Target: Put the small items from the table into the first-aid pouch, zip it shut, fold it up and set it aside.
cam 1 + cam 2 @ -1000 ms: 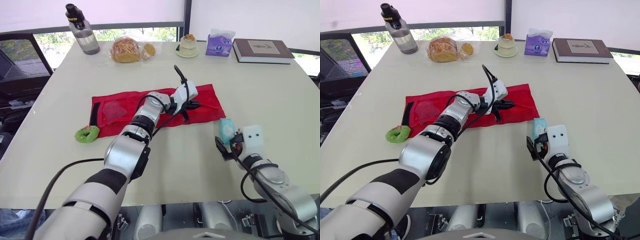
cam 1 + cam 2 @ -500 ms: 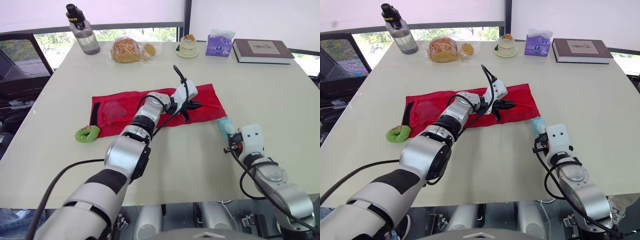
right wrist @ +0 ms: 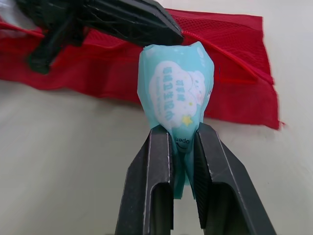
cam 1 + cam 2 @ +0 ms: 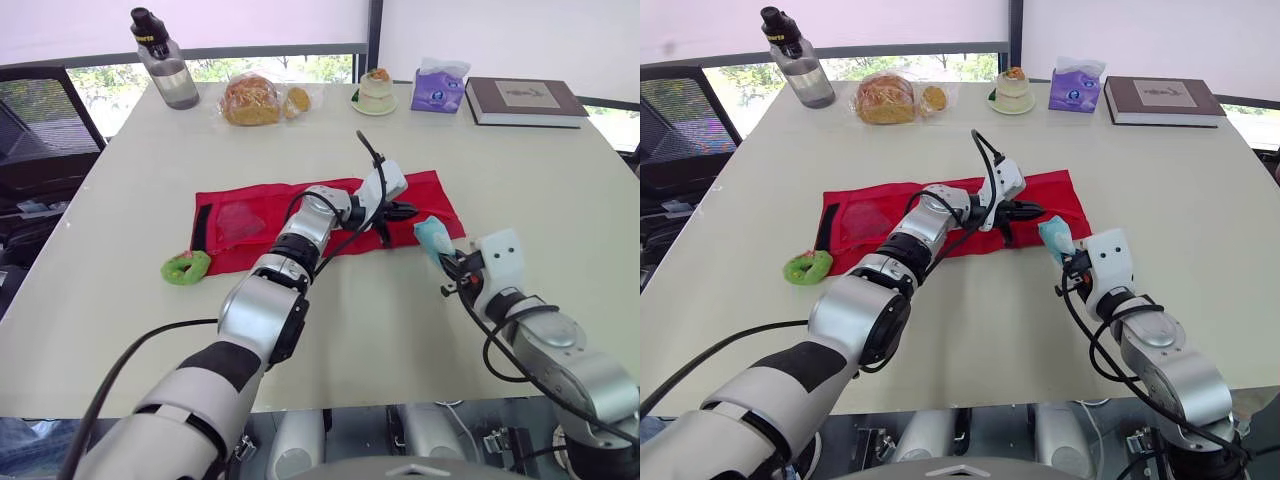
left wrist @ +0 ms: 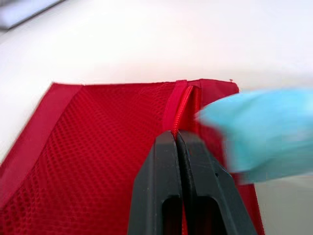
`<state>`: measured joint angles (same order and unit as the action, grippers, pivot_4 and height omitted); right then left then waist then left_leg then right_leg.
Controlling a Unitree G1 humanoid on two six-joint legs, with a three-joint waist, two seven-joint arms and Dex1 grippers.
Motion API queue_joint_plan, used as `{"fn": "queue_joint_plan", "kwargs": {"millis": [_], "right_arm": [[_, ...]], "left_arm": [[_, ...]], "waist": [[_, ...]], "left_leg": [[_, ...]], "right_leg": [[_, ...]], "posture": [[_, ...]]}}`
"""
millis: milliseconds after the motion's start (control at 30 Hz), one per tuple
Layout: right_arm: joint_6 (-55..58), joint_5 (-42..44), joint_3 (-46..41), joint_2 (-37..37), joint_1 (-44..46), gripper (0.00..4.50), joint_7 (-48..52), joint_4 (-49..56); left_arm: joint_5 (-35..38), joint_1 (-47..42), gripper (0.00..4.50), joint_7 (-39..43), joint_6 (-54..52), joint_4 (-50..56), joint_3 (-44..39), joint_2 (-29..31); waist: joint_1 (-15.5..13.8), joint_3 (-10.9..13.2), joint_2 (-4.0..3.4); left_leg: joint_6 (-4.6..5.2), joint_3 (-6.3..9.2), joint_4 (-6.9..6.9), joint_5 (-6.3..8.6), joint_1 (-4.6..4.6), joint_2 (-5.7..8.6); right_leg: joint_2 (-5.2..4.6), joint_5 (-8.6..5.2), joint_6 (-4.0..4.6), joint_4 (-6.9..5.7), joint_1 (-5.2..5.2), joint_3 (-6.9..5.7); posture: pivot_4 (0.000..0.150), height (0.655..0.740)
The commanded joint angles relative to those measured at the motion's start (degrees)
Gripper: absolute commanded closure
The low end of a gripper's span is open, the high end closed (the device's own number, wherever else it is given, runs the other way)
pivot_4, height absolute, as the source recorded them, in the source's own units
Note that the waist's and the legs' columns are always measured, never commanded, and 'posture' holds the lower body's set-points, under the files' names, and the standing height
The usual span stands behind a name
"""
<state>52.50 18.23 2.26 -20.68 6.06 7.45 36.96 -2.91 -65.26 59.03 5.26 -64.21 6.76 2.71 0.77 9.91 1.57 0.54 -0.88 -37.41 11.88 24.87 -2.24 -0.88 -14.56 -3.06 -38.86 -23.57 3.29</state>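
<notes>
At about 8 o'clock from the pouch's left end, a green ring (image 4: 187, 267) hangs on the pouch's corner and moves along with it. The red first-aid pouch (image 4: 255, 215) is spread flat across the middle of the table, its mesh side up. Near its right end the left gripper (image 5: 175, 139) is seen with its fingers pressed together on the zip edge (image 5: 183, 105), so that the opening is pinched and kept in place (whether the mouth is lifted enough to take an item cannot be told from these views). At about 4 o'clock from that pinch, just beside the pouch's near right edge, a pale blue packet (image 3: 176, 88) is held upright by its lower end, the right gripper (image 3: 182, 134) being clamped on it with both fingers against the wrapper. The step in hand is judged to be the loading of this packet: it is gripped and brought up to the pouch but not yet inside. For the next move, the packet's free end would have to be steered toward 10 o'clock, under the pinched zip edge and into the opening, and released only once it is well within; the zipping and the folding are both left to be done.
</notes>
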Motion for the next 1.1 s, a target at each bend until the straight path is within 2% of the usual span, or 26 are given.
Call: {"fn": "queue_joint_plan", "kwargs": {"millis": [33,267,467,533,633,700,767,967,1100], "right_arm": [[-2.4,-1.7,1.4,2.3,4.9,4.49,-0.1,-5.8],[-5.3,-6.6,-0.1,8.4,15.7,4.49,-5.4,-20.6],[-13.3,-10.6,-1.6,12.2,21.3,4.49,-9.1,-31.2],[-14.0,-11.2,-1.1,12.3,20.9,3.46,-8.4,-31.2],[-11.9,-10.6,-0.9,12.1,18.0,2.21,-6.9,-26.6],[-10.2,-9.8,-0.5,11.3,15.5,1.12,-5.2,-22.4],[-9.0,-9.5,-0.4,10.6,13.0,0.38,-4.0,-18.5],[-4.8,-6.9,-1.3,7.5,6.6,0.38,0.1,-6.5],[-3.1,-3.4,-3.6,4.8,1.9,0.38,4.1,1.3]], "left_arm": [[2.5,0.2,4.5,1.6,-1.9,4.3,-0.6,-1.8],[2.4,2.7,4.5,1.8,-4.0,9.1,0.9,-3.3],[2.2,4.0,4.5,0.4,-5.5,10.1,1.2,-4.8],[1.6,3.6,4.5,-1.2,-5.1,8.7,1.3,-4.8],[1.7,2.5,4.5,-3.1,-5.1,6.9,0.7,-5.1],[1.8,2.0,4.5,-3.7,-4.9,6.2,0.5,-5.4],[2.0,1.7,4.5,-4.0,-4.7,5.7,0.4,-5.7],[2.1,1.3,4.5,-4.5,-4.2,4.5,0.4,-6.5],[3.4,1.2,4.5,-1.8,-5.5,4.7,-0.1,-6.9]], "waist": [[0.2,0.0,0.0],[0.2,0.0,-0.02],[0.1,0.0,-0.02],[0.1,0.0,-0.03],[0.1,0.0,-0.03],[0.2,0.0,-0.03],[0.2,0.0,-0.04],[0.1,0.0,-0.04],[0.1,0.0,-0.07]], "left_leg": [[0.0,0.0,0.0,0.0,0.0,0.0],[0.0,-0.02,0.01,0.0,-0.01,-0.01],[0.0,-0.03,0.04,0.0,0.02,0.0],[0.0,-0.03,0.05,0.0,0.01,0.0],[0.0,-0.02,0.06,0.0,0.01,0.0],[0.0,-0.01,0.07,0.0,0.02,0.0],[0.0,-0.02,0.07,0.0,0.01,0.0],[0.0,-0.02,0.06,0.0,0.01,0.0],[0.0,0.02,0.06,0.0,-0.02,0.0]], "right_leg": [[0.0,0.0,0.0,-0.01,0.0,0.01],[0.02,0.01,0.01,-0.01,-0.02,0.04],[-0.01,0.01,0.01,0.02,-0.02,0.02],[-0.01,0.01,0.0,0.02,-0.02,0.02],[-0.01,0.01,0.01,0.01,-0.02,0.02],[0.0,0.0,0.01,0.01,-0.02,0.01],[0.0,0.0,0.01,0.01,-0.03,0.02],[0.0,0.0,0.0,0.01,-0.02,0.02],[0.02,-0.01,0.0,0.0,-0.01,-0.01]], "posture": [[0.15,0.7387],[0.15,0.7387],[0.15,0.7387],[0.15,0.7387],[0.15,0.7387],[0.15,0.7387],[0.15,0.7387],[0.15,0.7387],[0.15,0.7387]]}}
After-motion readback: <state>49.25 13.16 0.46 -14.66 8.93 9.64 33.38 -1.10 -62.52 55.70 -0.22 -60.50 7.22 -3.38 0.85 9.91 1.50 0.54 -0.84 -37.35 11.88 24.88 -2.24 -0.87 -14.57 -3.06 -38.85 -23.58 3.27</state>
